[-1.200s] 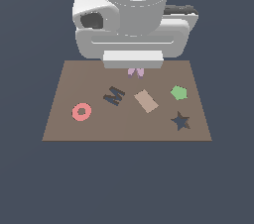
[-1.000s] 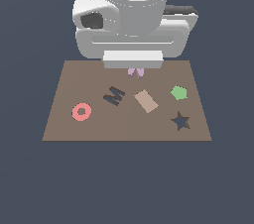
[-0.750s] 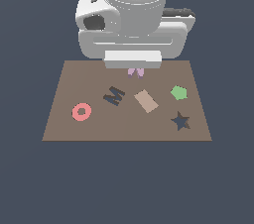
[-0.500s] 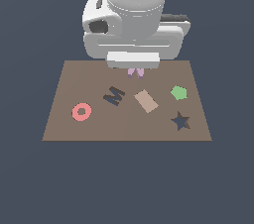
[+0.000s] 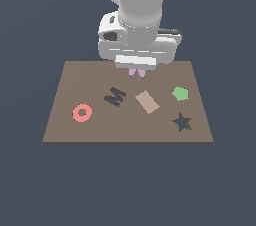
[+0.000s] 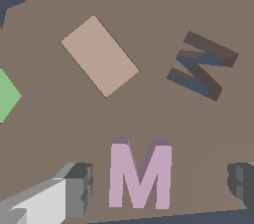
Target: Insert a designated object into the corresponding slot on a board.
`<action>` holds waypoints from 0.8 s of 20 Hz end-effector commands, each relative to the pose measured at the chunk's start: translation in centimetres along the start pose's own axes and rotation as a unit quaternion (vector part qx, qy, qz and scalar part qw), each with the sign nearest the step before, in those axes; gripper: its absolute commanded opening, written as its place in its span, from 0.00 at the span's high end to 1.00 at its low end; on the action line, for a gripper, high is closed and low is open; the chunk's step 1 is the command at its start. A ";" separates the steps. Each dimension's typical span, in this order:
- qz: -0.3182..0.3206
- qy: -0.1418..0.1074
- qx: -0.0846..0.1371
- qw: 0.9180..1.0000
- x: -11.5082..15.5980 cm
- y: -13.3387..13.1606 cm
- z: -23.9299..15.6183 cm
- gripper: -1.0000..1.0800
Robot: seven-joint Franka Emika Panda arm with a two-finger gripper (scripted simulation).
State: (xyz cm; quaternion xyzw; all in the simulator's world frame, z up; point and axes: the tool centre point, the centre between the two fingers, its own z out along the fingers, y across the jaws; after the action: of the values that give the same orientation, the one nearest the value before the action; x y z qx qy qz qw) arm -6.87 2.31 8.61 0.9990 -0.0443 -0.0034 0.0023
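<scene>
Plain dark blue-grey ground all round, one brown board point(image 5: 65, 120) flat on it. Nearest on that board: one red ring point(image 5: 82, 113), one dark star point(image 5: 182, 122). Further in: one tan rectangle point(image 5: 147, 102), one green pentagon point(image 5: 180, 93), one dark M slot point(image 5: 115, 96). At the far edge: gripper point(image 6: 156, 188) spread wide, fingers point(image 6: 77, 188) clear of the lilac M piece point(image 6: 141, 173) lying between them.

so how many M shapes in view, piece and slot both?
2. The lilac M piece sits between the gripper fingers; the dark M slot is in the board, between red ring and tan rectangle.
</scene>
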 end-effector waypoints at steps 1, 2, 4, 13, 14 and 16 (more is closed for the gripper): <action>0.008 0.001 0.001 1.000 -0.9 -0.2 1.2 0.04; 0.011 0.002 0.001 1.000 -1.2 -0.3 1.6 0.04; 0.016 0.002 0.002 1.000 -1.7 -0.4 2.3 0.04; 0.022 0.003 0.002 1.000 -2.5 -0.7 3.5 0.04; 0.022 0.003 0.002 1.000 -2.5 -0.7 3.5 0.04; 0.022 0.003 0.002 1.000 -2.5 -0.8 3.8 0.04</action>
State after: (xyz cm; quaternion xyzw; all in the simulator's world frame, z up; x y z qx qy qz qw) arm -9.27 3.26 5.00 0.9978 -0.0666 -0.0005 0.0002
